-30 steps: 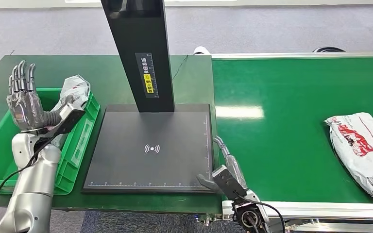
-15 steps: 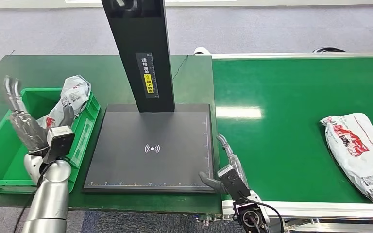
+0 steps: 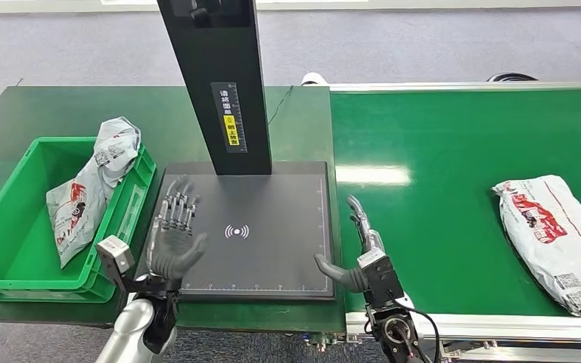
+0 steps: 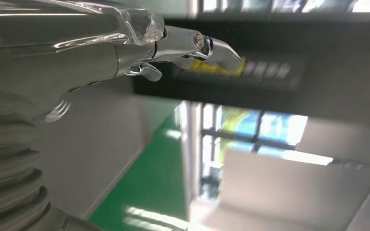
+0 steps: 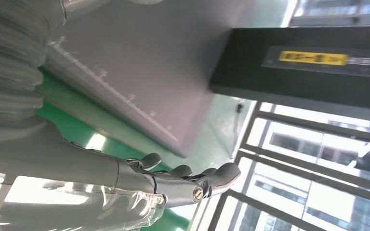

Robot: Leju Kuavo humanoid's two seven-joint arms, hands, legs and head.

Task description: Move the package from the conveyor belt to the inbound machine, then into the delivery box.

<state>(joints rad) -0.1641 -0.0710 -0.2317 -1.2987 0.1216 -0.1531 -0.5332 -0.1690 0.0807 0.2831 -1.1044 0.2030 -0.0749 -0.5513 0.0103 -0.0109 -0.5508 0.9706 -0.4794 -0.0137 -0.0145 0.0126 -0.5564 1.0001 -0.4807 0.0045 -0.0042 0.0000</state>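
- A dark green counter (image 3: pixel 60 106) carries the equipment.
- Grey carpeted floor (image 3: pixel 424 45) lies beyond it.
- A thin black cable (image 3: pixel 280 104) trails across the counter's far edge.
- Large windows (image 5: pixel 318 159) appear in the right wrist view.

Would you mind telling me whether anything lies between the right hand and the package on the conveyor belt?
Nothing visible does. The right hand is open at the belt's near left edge, and only bare green conveyor belt separates it from the package lying far to the right.
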